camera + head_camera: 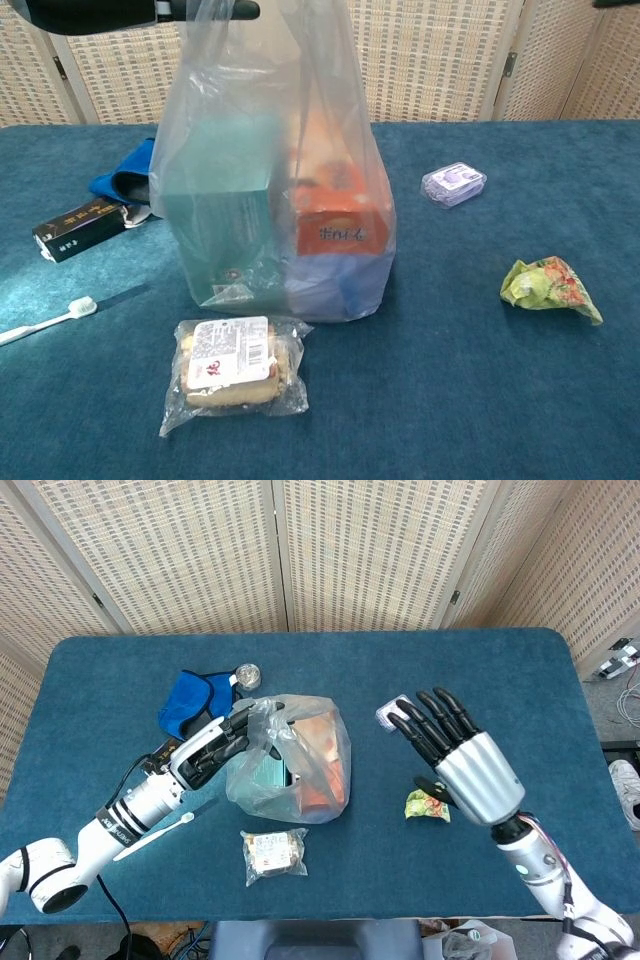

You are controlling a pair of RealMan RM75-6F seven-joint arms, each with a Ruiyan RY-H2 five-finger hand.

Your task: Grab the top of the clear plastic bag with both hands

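The clear plastic bag (pixel 300 765) stands upright left of the table's centre, with a teal box and an orange box inside; the chest view shows it tall and full (pixel 270 190). My left hand (pixel 215 748) reaches in from the left and grips the bag's top left edge; in the chest view its dark fingers (pixel 215 11) lie across the bag's top. My right hand (pixel 455 752) hovers above the table to the right of the bag, open with fingers spread, a clear gap away from it. Only a sliver of it shows in the chest view.
A blue cloth (pixel 190 702) and a small round tin (pixel 248 674) lie behind the left hand. A black box (pixel 82 228) lies by the cloth; a toothbrush (pixel 45 320) and a wrapped sandwich (pixel 235 362) sit in front. A purple case (pixel 454 183) and a green snack packet (pixel 548 285) lie to the right.
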